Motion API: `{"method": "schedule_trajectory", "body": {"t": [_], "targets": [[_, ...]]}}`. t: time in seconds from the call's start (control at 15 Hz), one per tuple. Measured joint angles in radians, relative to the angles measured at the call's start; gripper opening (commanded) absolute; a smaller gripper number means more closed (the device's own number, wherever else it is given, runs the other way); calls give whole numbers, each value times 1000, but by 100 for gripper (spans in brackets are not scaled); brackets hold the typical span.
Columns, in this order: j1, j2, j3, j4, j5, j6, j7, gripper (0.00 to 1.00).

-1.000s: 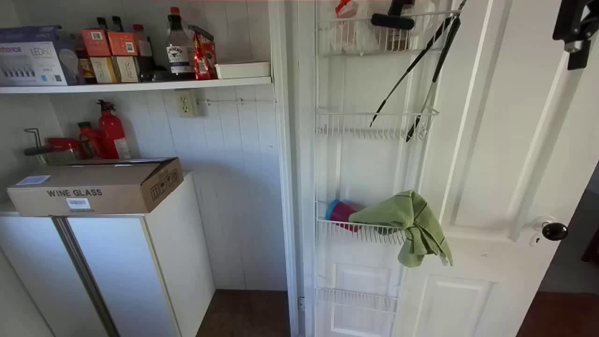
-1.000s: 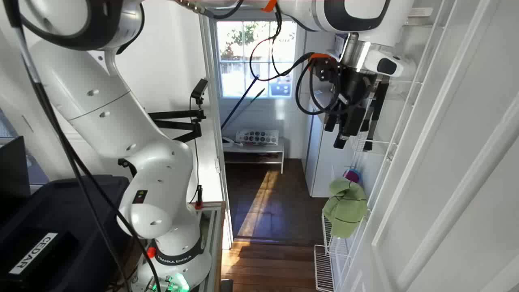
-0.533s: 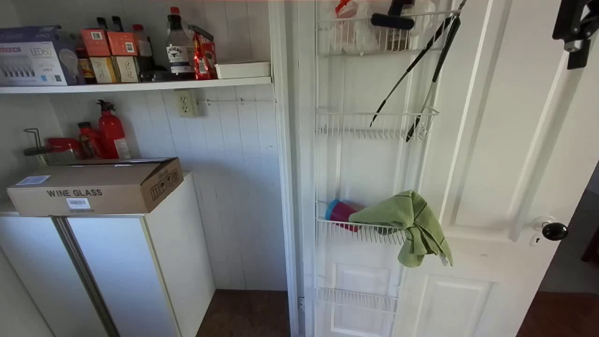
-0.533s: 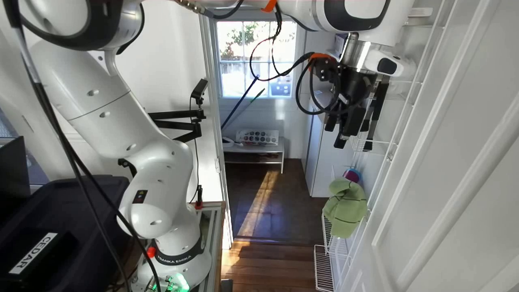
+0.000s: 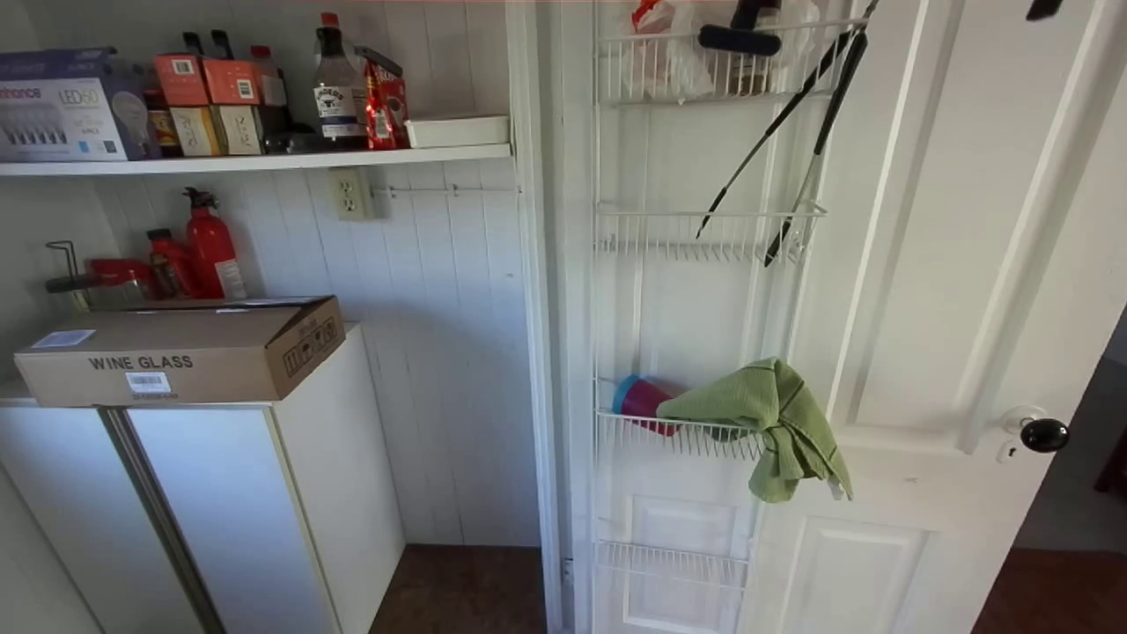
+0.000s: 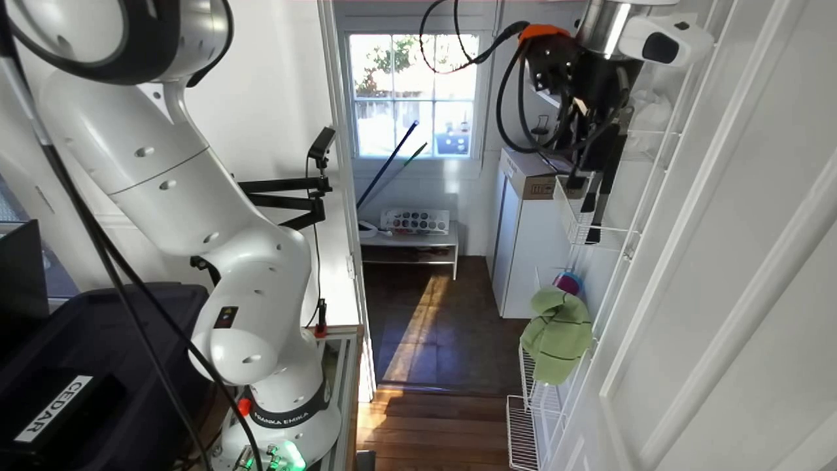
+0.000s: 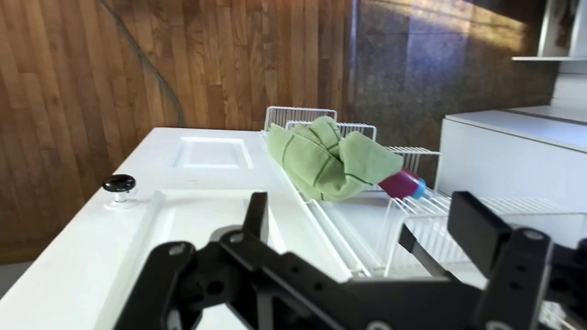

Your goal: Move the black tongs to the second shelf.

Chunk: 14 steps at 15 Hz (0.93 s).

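The black tongs [image 5: 839,97] hang with their joined end up at the top tier. Their two spread arms slant down, with tips at the second shelf [image 5: 660,213], a shallow white wire basket. In an exterior view, the tongs [image 6: 594,233] are partly hidden by my gripper [image 6: 588,167], which is beside their upper part. In the wrist view my gripper [image 7: 360,206] is open, with nothing between its fingers. One tongs arm [image 7: 407,238] shows beyond the jaws near the right finger; the rest is hidden by the gripper. The second shelf [image 7: 527,214] lies below.
A green cloth [image 5: 748,396] and a purple cup [image 5: 643,401] are on the tier below. White bags [image 5: 678,66] and a short chunky black object [image 5: 740,40] are on the top tier. The white door [image 5: 933,352] with a black knob [image 5: 1045,435] backs the rack.
Within the last half second my gripper has moved up and closer to the rack and tongs. The tongs have not moved.
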Motion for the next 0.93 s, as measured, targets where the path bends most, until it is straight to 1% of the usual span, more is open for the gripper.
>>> {"method": "schedule_trajectory", "body": {"t": [0.13,0.33,0.6,0.67,0.93], "targets": [[0,0,-25,19,85,25,-1,100],[-1,5,-46,20,191,92,8,100],[2,12,-46,1,308,243,12,100],[6,14,-45,-4,330,275,12,100],[6,19,-45,-5,331,281,11,100]]}}
